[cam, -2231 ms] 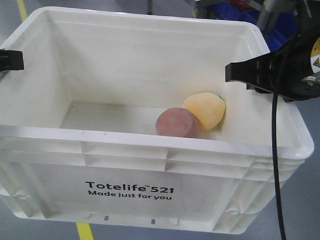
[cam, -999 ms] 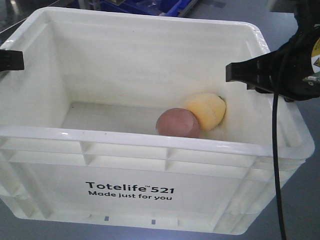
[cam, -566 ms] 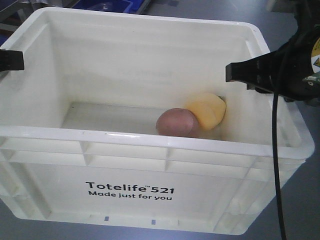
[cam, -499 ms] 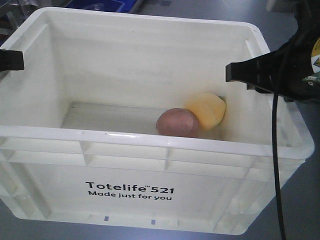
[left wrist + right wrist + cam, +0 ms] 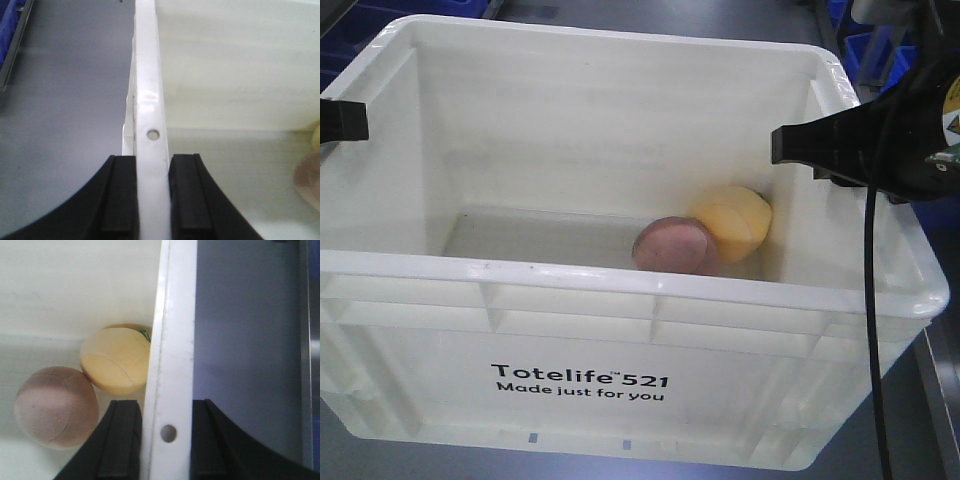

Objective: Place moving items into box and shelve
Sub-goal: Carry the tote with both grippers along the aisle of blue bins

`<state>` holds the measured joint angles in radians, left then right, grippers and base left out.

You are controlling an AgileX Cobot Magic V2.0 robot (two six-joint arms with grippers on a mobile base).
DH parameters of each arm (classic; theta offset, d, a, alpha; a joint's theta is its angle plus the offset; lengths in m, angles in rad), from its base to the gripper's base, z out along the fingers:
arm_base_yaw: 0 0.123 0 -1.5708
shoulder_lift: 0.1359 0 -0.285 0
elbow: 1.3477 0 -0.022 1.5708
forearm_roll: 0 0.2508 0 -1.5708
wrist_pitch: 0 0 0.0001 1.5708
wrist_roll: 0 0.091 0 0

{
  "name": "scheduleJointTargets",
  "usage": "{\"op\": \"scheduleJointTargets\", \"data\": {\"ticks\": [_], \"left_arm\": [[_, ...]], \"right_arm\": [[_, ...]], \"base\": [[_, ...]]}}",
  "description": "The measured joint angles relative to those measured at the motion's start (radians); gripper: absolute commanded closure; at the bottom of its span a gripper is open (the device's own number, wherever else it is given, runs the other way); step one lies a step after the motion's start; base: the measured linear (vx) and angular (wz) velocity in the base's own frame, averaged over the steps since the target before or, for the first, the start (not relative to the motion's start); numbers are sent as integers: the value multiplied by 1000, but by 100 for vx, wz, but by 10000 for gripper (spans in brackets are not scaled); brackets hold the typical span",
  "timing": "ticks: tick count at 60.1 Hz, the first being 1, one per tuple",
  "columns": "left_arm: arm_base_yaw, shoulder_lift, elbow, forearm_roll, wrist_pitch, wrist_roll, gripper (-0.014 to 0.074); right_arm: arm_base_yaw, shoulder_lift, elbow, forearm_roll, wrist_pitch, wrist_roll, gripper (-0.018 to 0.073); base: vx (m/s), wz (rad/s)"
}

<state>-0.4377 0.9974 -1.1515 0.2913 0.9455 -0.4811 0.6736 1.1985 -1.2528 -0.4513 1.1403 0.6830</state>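
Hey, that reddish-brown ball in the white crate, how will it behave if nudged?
The reddish-brown ball is round, so it would probably roll on the smooth floor of the white crate. It sits against the yellow peach-like item, which may block it that way. Its matte stitched skin suggests soft and light.

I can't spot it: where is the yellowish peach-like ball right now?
In the front view, the peach-like ball lies on the floor of the white crate, near its right wall, just beside the reddish-brown ball.
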Motion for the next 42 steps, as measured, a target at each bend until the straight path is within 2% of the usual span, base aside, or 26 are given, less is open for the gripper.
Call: {"op": "scheduleJointTargets", "data": {"ticks": [22, 42], "left_arm": [[0, 0, 0, 0, 0, 0, 610], [0, 0, 0, -1, 0, 0, 610]], "right_arm": [[0, 0, 0, 0, 0, 0, 571], [0, 0, 0, 0, 1, 0, 571]], "base": [[15, -24], [19, -7]]}}
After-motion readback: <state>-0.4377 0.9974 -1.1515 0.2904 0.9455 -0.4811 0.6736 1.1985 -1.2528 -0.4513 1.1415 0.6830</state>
